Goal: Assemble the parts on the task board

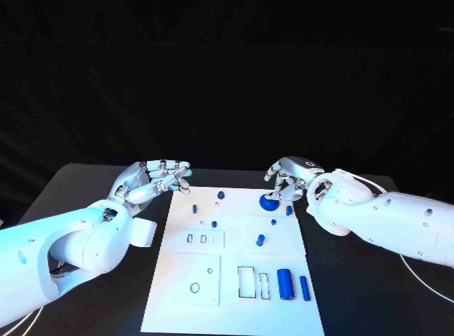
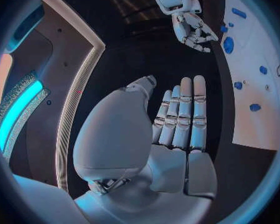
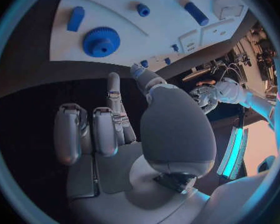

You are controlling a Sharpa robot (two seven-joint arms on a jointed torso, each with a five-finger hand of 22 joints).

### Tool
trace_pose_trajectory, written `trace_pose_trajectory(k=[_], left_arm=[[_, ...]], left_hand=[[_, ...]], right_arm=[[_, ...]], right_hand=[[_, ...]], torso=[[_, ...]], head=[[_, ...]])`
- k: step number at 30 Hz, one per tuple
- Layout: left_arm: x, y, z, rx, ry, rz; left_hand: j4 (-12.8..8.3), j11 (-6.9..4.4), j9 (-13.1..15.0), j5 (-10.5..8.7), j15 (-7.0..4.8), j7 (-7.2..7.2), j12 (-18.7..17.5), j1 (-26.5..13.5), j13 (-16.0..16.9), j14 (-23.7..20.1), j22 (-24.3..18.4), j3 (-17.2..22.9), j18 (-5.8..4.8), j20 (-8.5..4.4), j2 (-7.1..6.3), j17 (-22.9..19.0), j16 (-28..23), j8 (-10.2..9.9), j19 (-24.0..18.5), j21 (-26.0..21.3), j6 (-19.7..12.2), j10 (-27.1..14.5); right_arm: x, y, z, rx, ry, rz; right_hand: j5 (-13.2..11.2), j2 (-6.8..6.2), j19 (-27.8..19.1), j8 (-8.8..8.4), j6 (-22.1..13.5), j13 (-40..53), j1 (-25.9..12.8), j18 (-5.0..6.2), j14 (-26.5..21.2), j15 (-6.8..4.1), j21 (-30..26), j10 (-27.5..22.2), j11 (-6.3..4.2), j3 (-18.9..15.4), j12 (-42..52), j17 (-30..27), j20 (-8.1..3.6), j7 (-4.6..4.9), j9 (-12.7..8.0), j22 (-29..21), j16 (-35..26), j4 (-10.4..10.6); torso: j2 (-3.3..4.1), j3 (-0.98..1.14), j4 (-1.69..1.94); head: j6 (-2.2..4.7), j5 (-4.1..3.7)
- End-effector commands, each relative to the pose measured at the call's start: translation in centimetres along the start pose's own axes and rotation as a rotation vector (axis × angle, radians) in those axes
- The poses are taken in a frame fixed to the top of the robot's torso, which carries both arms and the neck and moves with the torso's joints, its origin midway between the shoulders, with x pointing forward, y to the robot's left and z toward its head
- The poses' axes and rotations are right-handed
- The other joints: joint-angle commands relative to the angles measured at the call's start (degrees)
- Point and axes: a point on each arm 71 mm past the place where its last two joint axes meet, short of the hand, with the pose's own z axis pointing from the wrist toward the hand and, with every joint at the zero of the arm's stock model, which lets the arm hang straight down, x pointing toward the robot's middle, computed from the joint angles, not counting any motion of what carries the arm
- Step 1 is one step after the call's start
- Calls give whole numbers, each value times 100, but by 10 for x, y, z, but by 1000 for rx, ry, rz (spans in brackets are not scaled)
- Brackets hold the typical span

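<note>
On the black bench (image 1: 105, 308) lies the white board (image 1: 237, 294). At its near end two blue cylinders (image 1: 285, 283) lie side by side, just right of some rectangular slots. Further along, small blue parts (image 1: 260, 240) are scattered up the middle of the board. At the far end a blue gear (image 1: 269, 202) sits flat on the board, and the right hand (image 1: 290, 180) hangs just over it, fingers curled downward, holding nothing that I can make out. The left hand (image 1: 156, 178) hovers off the board's far left corner, fingers loosely apart, empty.
</note>
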Motion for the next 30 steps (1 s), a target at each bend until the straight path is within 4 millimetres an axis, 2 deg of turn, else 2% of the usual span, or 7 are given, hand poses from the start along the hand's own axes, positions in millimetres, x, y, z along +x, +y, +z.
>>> trace_pose_trajectory(k=[1,2,4,7,14,24,30], left_arm=[[2,-1,1,10,22,-11],[2,-1,1,10,22,-11],[2,-1,1,9,22,-12],[2,-1,1,9,22,-12],[2,0,2,8,23,-13],[2,0,2,7,22,-13],[2,0,3,6,23,-13]], left_hand=[[-4,4,-8,-20,-8,17,-28,-4,2,-37,9,41,55,-2,-19,6,25,-9,-57,36,16,25],[-4,4,-8,-20,-8,17,-28,-4,2,-37,9,41,55,-2,-19,6,25,-9,-57,36,16,25],[-4,4,-8,-20,-8,17,-28,-4,2,-37,9,41,55,-2,-19,6,25,-9,-57,36,16,25],[-4,4,-8,-20,-8,17,-28,-4,2,-37,9,41,55,-2,-19,6,25,-9,-57,36,16,25],[-4,3,-8,-21,-8,17,-28,-4,2,-38,9,41,55,-2,-19,6,26,-9,-57,37,16,26],[-3,2,-8,-22,-8,13,-26,-7,2,-39,17,43,56,-1,-19,8,29,-8,-64,48,17,29],[-3,2,-8,-22,-8,13,-26,-7,2,-39,17,43,56,-1,-19,8,29,-8,-64,48,17,29]], right_arm=[[1,-18,-4,99,77,136],[0,-23,-5,117,82,145],[0,-31,-6,145,89,154],[0,-39,-6,173,94,158],[9,-35,-3,177,109,138],[28,-22,4,168,134,116],[34,-18,8,167,136,108]], right_hand=[[-45,168,119,3,41,2278,423,-151,278,-71,182,-463,-55,-617,2157,297,-12,-88,76,472,182,178],[-35,196,167,-3,34,3164,363,-167,318,-41,254,-282,-30,-695,3067,504,-25,-55,82,567,276,290],[217,190,281,-32,-23,5336,583,-217,392,17,437,-186,27,-894,5205,994,40,30,111,814,506,585],[304,231,468,-30,-57,6994,701,-302,508,92,716,589,124,-988,6909,1654,105,63,134,1163,755,819],[267,239,611,-26,-97,7519,831,-365,577,155,917,963,172,-1157,7445,2020,168,114,159,1410,872,1070],[275,266,670,-10,-77,7543,892,-392,592,164,997,984,178,-1180,7469,2095,179,117,172,1505,893,1152],[289,286,670,-9,-75,7543,925,-392,592,167,997,984,181,-1175,7469,2095,182,120,174,1505,893,1179]], torso=[[-10,26,-45],[-11,33,-47],[-12,43,-54],[-7,52,-61],[-1,40,-27],[53,66,8],[49,62,15]], head=[[3,17],[-1,18],[-3,20],[-8,27],[-43,29],[-17,12],[-45,6]])
